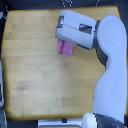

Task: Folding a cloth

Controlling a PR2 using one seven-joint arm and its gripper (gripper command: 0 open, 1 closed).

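The pink-magenta cloth point(64, 47) lies bunched or folded small on the wooden tabletop point(35, 65), near the back middle. Only a small patch of it shows; the rest is hidden under my arm. My white arm comes in from the exterior view's lower right and bends across toward the left. My gripper point(61, 29) is at its end, directly over the cloth. Its fingers are seen from above and blurred, so I cannot tell whether they are open, shut, or holding the cloth.
A grey-white object point(1, 87) sits at the table's left edge. A white item point(59, 123) lies along the front edge. My arm's bulky upper part point(111, 75) covers the table's right side.
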